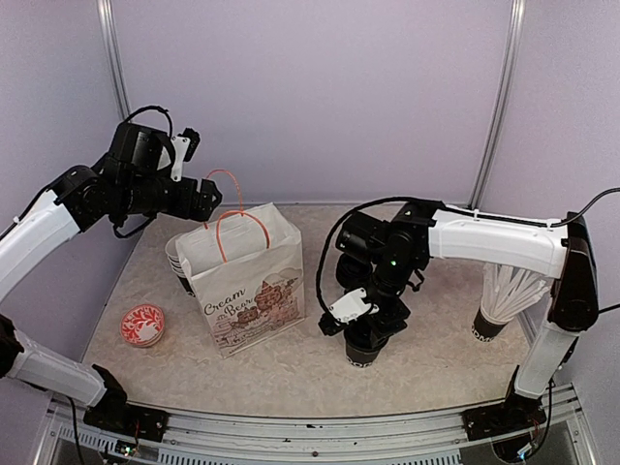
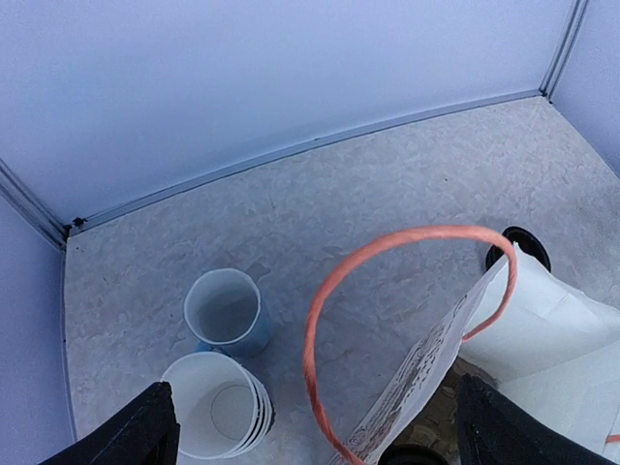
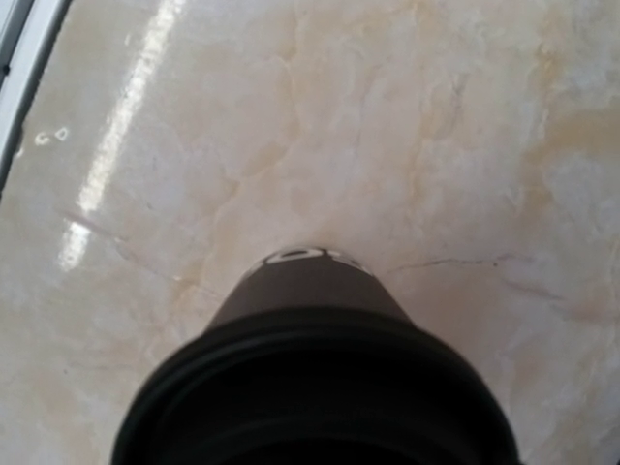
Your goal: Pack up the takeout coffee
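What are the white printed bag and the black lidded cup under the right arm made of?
White bag: matte paper, by its creased folds and print; orange loop handles look like twisted paper cord. Small black cup: matte body, probably paper; its rimmed lid looks like moulded plastic.

The table (image 1: 291,378) has a pale, marbled beige top. A white paper bag (image 1: 247,281) with orange handles stands upright left of centre. By its left end are a stack of lidless cups (image 2: 218,417) and, just beside them, a light blue mug (image 2: 225,310). A small red-and-white dish (image 1: 142,325) sits near the front left. A black lidded cup (image 1: 361,351) stands right of the bag, and a black cup holding white sticks (image 1: 489,325) stands well apart at the far right.
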Action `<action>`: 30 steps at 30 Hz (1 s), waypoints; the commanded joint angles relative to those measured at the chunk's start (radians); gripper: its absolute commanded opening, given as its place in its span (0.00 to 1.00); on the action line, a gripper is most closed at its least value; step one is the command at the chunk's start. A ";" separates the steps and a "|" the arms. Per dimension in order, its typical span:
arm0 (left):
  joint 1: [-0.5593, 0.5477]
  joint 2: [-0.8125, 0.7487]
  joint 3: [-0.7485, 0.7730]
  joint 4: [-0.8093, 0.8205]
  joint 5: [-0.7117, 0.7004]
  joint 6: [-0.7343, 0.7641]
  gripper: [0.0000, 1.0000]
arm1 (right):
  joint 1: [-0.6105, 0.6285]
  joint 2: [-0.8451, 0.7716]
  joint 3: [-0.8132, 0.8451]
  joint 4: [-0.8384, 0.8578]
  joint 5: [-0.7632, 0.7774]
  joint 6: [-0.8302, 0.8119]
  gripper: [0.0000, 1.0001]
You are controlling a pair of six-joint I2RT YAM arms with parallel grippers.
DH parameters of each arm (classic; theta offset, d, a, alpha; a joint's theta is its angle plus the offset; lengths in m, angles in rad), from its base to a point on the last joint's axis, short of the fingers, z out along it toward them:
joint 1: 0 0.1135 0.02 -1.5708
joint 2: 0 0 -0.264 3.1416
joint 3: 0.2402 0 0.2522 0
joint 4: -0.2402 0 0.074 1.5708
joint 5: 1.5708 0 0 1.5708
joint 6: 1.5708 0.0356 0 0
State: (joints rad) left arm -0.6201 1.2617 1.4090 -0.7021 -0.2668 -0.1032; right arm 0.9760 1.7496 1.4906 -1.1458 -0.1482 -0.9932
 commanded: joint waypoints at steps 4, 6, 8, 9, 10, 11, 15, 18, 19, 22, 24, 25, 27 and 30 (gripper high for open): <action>0.017 -0.033 0.035 -0.119 0.106 0.039 0.97 | 0.008 -0.041 0.096 -0.068 0.017 0.000 0.64; 0.017 -0.036 0.035 -0.138 0.112 0.042 0.97 | -0.005 -0.059 0.125 -0.071 0.034 -0.004 0.64; 0.022 -0.027 0.032 -0.150 0.111 0.048 0.97 | -0.025 -0.068 0.164 -0.082 0.048 -0.004 0.63; 0.025 -0.021 0.032 -0.157 0.117 0.054 0.96 | -0.034 -0.070 0.186 -0.086 0.058 -0.002 0.63; 0.028 -0.008 0.031 -0.163 0.123 0.058 0.96 | -0.045 -0.071 0.206 -0.091 0.069 -0.002 0.62; 0.030 0.000 0.032 -0.166 0.125 0.062 0.95 | -0.055 -0.071 0.226 -0.094 0.086 -0.002 0.62; 0.036 0.053 0.038 -0.167 0.162 0.090 0.86 | -0.108 -0.076 0.318 -0.082 0.139 -0.010 0.62; 0.036 0.082 0.048 -0.160 0.290 0.132 0.75 | -0.144 -0.087 0.382 -0.060 0.141 -0.026 0.62; 0.037 0.092 0.053 -0.163 0.310 0.137 0.70 | -0.155 -0.097 0.397 -0.040 0.134 -0.032 0.62; 0.037 0.133 0.082 -0.183 0.326 0.147 0.54 | -0.170 -0.125 0.452 0.034 0.094 -0.033 0.62; 0.037 0.164 0.104 -0.200 0.354 0.154 0.45 | -0.172 -0.113 0.517 0.057 0.076 -0.009 0.61; 0.037 0.173 0.112 -0.206 0.373 0.157 0.41 | -0.172 -0.106 0.547 0.068 0.067 -0.001 0.61; 0.036 0.189 0.122 -0.210 0.402 0.160 0.32 | -0.172 -0.093 0.599 0.088 0.053 0.010 0.61; 0.034 0.204 0.132 -0.206 0.426 0.160 0.20 | -0.170 -0.069 0.691 0.085 0.009 0.007 0.63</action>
State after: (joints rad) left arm -0.5896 1.4487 1.5047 -0.8932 0.0845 0.0357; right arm 0.8028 1.6726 2.0781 -1.1027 -0.0711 -1.0004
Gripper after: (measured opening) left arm 0.256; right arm 0.704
